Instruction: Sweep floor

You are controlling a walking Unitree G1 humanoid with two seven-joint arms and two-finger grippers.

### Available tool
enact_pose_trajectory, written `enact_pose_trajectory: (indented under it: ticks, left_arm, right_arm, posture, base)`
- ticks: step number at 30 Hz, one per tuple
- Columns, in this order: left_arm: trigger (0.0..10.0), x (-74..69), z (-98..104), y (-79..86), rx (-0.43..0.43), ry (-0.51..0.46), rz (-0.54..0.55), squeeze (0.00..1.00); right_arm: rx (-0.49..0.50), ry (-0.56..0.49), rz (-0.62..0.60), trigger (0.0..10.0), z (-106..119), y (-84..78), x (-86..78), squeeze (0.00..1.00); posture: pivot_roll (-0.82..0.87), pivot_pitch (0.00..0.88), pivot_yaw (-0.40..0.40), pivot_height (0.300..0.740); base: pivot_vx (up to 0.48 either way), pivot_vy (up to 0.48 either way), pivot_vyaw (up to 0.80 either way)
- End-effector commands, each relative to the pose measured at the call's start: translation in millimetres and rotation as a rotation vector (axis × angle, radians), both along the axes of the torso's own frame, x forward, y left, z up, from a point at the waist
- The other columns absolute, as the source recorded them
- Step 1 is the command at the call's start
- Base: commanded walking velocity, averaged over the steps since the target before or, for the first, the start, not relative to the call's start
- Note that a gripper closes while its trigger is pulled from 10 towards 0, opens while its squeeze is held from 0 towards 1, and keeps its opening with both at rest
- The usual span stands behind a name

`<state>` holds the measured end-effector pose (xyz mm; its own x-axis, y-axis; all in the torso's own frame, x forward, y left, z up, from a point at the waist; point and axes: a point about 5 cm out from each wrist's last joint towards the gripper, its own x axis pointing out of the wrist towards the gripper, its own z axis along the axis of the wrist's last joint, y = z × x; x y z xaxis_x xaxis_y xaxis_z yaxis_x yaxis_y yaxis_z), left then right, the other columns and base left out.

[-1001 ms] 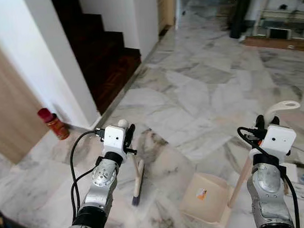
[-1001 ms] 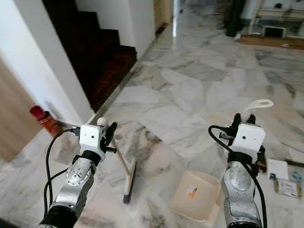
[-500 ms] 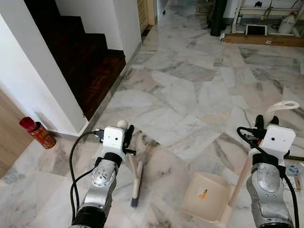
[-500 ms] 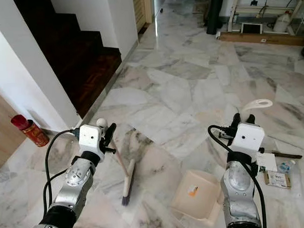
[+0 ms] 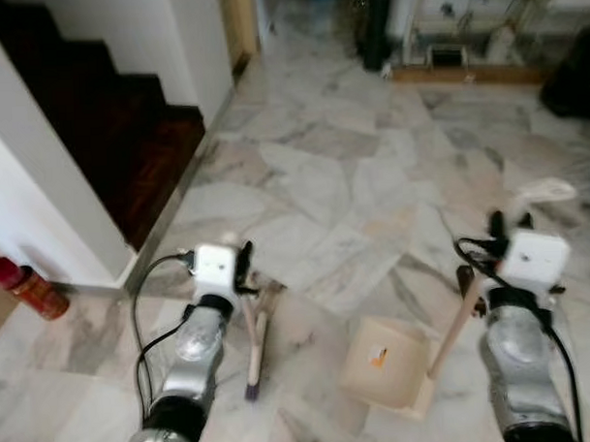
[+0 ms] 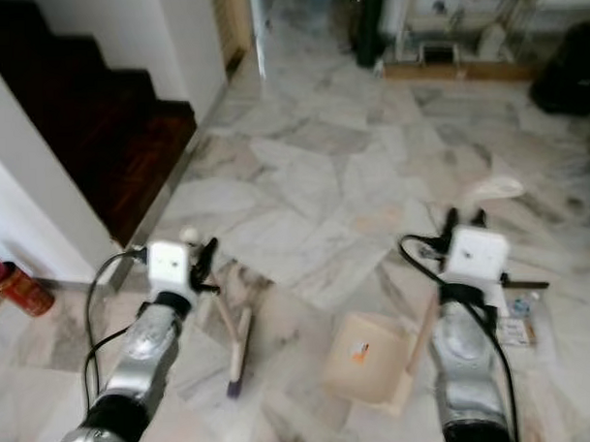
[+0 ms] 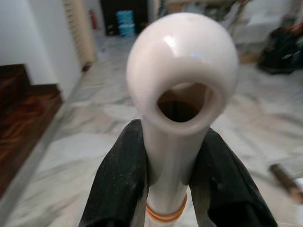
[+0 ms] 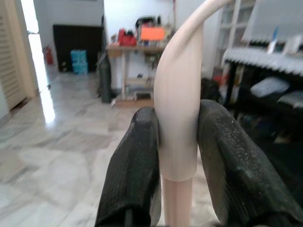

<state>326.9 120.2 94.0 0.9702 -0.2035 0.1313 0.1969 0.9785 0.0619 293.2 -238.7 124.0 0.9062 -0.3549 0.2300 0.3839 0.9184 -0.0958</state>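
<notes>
Left gripper (image 7: 173,189): clamped on cream plastic broom handle (image 7: 182,90); dark bristle head (image 5: 252,385) on marble floor (image 5: 352,180).
Right gripper (image 8: 177,156): clamped on cream long-handled dustpan (image 5: 386,371), beside broom.
Risk: views blurred, robot prob. walking; dustpan may drag or tip.

Grey-veined white marble floor (image 5: 342,181) is reflecting daylight from the far doorway. Dark wooden staircase (image 5: 108,140) is rising at left behind a white wall (image 5: 33,211); a red cylindrical can (image 5: 24,289) is standing at its base.
</notes>
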Motion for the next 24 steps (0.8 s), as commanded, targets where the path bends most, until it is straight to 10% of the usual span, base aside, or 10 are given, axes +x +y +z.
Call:
enact_pose_trajectory:
  ticks: [1,24]
  left_arm:
    - [10.0,0.8,5,4.0,-0.008,-0.036,0.015,0.00]
    - [10.0,-2.0,5,13.1,0.030,-0.041,-0.007,0.00]
  right_arm:
    - [-0.022,-0.046,0.021,10.0,11,3.9,3.2,0.00]
    - [-0.027,0.091,0.086,10.0,-32,12.3,-8.3,0.00]
  posture:
    - [-0.16,0.003,0.018,0.740]
    - [-0.12,0.057,0.071,0.740]
  base:
    - [0.000,0.000,-0.79]
    - [0.000,0.000,-0.23]
